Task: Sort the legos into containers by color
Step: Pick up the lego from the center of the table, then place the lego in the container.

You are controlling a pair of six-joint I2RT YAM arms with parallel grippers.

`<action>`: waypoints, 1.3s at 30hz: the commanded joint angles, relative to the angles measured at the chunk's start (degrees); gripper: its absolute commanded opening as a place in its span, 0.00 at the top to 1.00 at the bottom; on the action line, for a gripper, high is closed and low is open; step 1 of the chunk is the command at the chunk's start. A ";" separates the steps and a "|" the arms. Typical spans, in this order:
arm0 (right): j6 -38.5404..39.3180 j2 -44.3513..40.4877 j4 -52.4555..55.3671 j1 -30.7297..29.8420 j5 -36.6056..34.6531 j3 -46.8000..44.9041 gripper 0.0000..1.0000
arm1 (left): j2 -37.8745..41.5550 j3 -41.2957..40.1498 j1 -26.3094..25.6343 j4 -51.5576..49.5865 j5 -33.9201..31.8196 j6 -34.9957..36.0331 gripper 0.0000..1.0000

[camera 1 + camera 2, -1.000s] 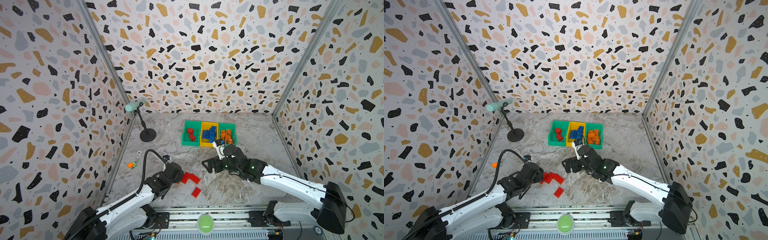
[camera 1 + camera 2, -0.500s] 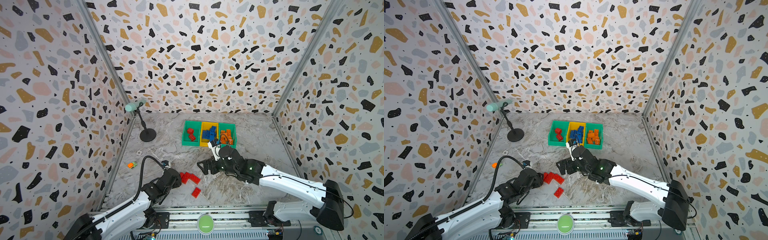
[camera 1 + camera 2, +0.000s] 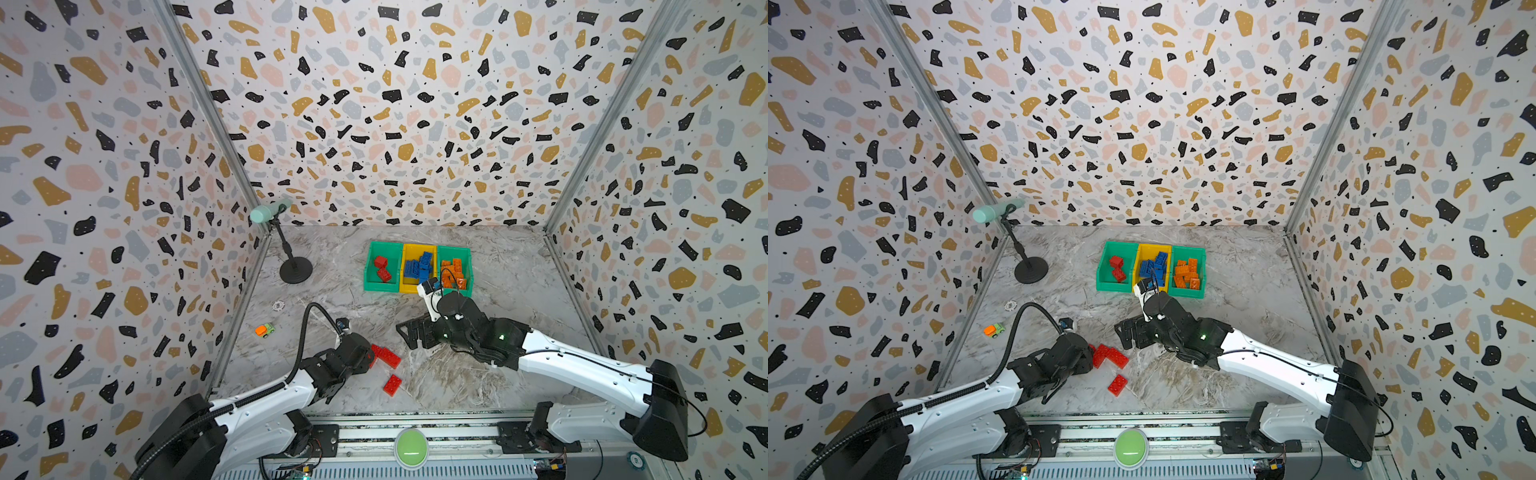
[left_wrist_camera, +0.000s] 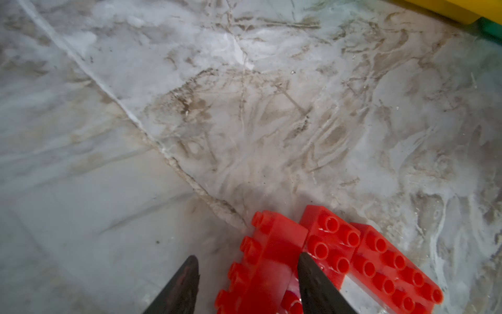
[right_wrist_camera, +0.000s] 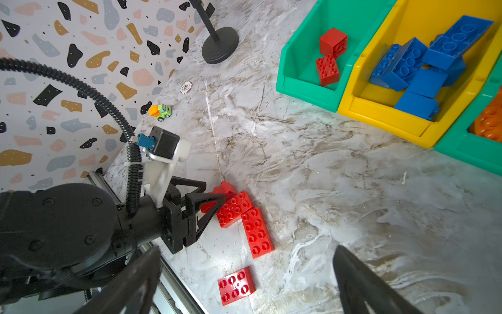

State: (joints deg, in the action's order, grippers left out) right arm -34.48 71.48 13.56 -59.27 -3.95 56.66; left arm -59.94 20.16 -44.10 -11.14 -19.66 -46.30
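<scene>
Sorting desk (image 3: 478, 386), read from the robot's left to its right. Out beyond the left fingers (image 4: 182, 288), toward the left wall (image 3: 124, 208), lie a toy car (image 5: 160, 112) and a round chip (image 5: 186, 87); the chip's print is too small to read with certainty. Farther off on that side stands a black stand (image 5: 219, 49).

The left fingers are parted and straddle a tipped red brick (image 4: 269, 252) resting on its edge. One finger is against its flank and the other stands clear, so nothing is clamped. Crowding the outer side of the touching finger is a second red brick (image 4: 330, 244), itself touching a long red brick (image 4: 394, 269). A square red brick (image 5: 235, 285) lies apart, between this group and the front rail (image 3: 415, 419).

The right fingers (image 5: 358, 280) are spread wide and hold nothing; their tips are high above the marble, well clear of the red bricks.

Beyond the left fingertips the marble is bare up to the containers, three bins touching in a row:
- a green bin (image 5: 307, 93) with two red bricks (image 5: 327, 69)
- a yellow bin (image 5: 385, 119) with blue bricks (image 5: 407, 65)
- a far green bin (image 3: 1190, 293) with orange bricks (image 3: 1185, 272)
</scene>
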 commanded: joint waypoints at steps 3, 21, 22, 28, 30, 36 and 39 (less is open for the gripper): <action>0.29 -2.25 0.94 -0.15 -1.14 0.40 0.01 | -0.31 1.46 -0.25 -1.98 -5.07 -0.51 0.43; 0.47 -3.64 0.32 0.85 -1.69 -2.06 0.01 | -5.70 5.83 -0.21 -4.36 -6.98 -1.71 0.73; 0.55 -4.09 0.32 1.05 -1.83 -2.36 0.01 | -5.54 7.17 -0.22 -5.04 -8.42 -1.38 0.76; 0.40 -8.64 -1.03 2.92 -2.20 -5.79 0.01 | -10.65 18.92 2.36 -5.05 -12.34 3.76 0.79; 0.31 -9.81 -1.09 3.98 -1.60 -6.85 0.01 | -14.61 23.97 3.84 -3.92 -11.70 6.42 0.79; 0.42 -12.04 -1.25 7.67 0.60 -9.28 0.01 | -33.95 46.24 9.31 -3.10 -9.59 15.05 0.79; 0.59 -13.18 -0.53 8.79 0.97 -9.53 0.01 | -44.45 58.47 12.34 -5.73 -8.43 17.90 0.78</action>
State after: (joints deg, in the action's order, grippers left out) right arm -34.41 60.42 12.80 -51.35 -3.84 47.00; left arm -97.89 71.24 -34.28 -15.29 -28.97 -33.91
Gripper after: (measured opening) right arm 0.989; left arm 0.262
